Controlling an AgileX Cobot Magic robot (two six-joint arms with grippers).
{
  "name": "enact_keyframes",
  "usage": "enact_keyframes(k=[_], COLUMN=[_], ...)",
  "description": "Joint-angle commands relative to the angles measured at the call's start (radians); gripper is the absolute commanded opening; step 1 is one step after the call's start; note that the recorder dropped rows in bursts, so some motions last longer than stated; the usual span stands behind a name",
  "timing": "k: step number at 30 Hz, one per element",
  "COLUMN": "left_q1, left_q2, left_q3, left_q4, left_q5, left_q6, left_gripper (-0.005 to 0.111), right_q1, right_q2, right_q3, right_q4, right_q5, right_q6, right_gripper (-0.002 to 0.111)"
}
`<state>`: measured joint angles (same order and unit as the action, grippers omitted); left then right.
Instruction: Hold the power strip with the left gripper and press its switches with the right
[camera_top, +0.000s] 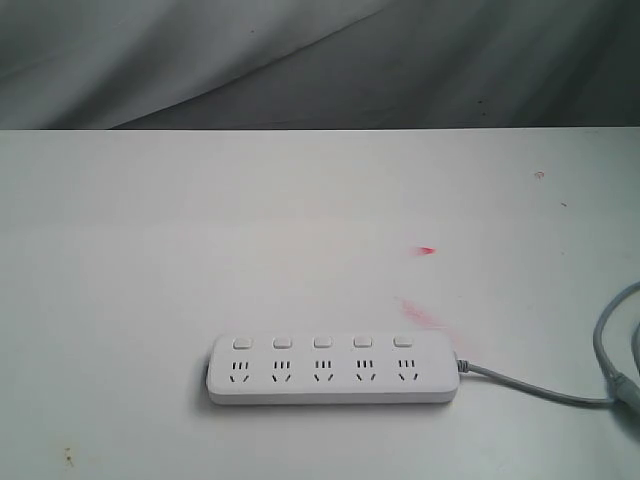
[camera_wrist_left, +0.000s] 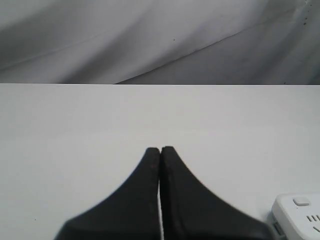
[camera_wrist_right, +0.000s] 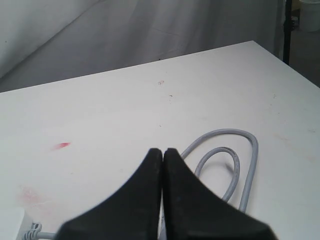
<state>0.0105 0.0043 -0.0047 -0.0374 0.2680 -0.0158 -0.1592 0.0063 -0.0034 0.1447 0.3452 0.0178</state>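
The white power strip (camera_top: 333, 370) lies flat near the front of the white table, long side across the exterior view. Its five switches (camera_top: 322, 342) run in a row along its far edge, above the sockets. A grey cord (camera_top: 540, 390) leaves its right end. Neither arm shows in the exterior view. My left gripper (camera_wrist_left: 160, 150) is shut and holds nothing; one end of the power strip (camera_wrist_left: 299, 216) shows at the corner of the left wrist view. My right gripper (camera_wrist_right: 163, 151) is shut and holds nothing, above the looped cord (camera_wrist_right: 235, 165).
A small red mark (camera_top: 427, 250) and a faint pink smear (camera_top: 420, 313) lie on the table (camera_top: 200, 250) behind the strip. The cord curls off the right edge (camera_top: 625, 340). Grey cloth (camera_top: 320, 60) hangs behind the table's far edge.
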Motion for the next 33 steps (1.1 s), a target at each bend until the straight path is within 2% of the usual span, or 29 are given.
enact_keyframes(k=[1, 7, 13, 21, 27, 30, 32, 33], left_q1=[0.003, 0.003, 0.003, 0.003, 0.003, 0.003, 0.003, 0.003], left_q2=[-0.004, -0.004, -0.004, 0.039, 0.265, 0.397, 0.493, 0.584], left_q3=[0.005, 0.005, -0.016, -0.258, -0.479, -0.587, -0.666, -0.728], left_q4=[0.0, -0.012, -0.195, -0.214, -0.223, -0.265, -0.316, -0.402], left_q5=[-0.002, -0.006, -0.028, 0.025, 0.055, 0.07, 0.109, 0.152], left_q6=[-0.007, -0.007, -0.002, 0.167, 0.193, 0.265, 0.357, 0.498], left_gripper=[0.0, 0.0, 0.0, 0.0, 0.0, 0.0, 0.0, 0.0], right_q1=[0.001, 0.001, 0.001, 0.001, 0.001, 0.001, 0.001, 0.001], right_q2=[-0.006, -0.006, -0.006, -0.006, -0.006, -0.006, -0.006, -0.006], right_q3=[0.003, 0.003, 0.003, 0.003, 0.003, 0.003, 0.003, 0.003], right_q4=[-0.004, -0.004, -0.004, -0.004, -0.004, -0.004, -0.004, -0.004], right_q5=[-0.001, -0.001, -0.001, -0.001, -0.001, -0.001, -0.001, -0.001], right_q6=[0.0, 0.0, 0.0, 0.0, 0.0, 0.0, 0.0, 0.0], right_gripper=[0.0, 0.0, 0.0, 0.0, 0.0, 0.0, 0.0, 0.0])
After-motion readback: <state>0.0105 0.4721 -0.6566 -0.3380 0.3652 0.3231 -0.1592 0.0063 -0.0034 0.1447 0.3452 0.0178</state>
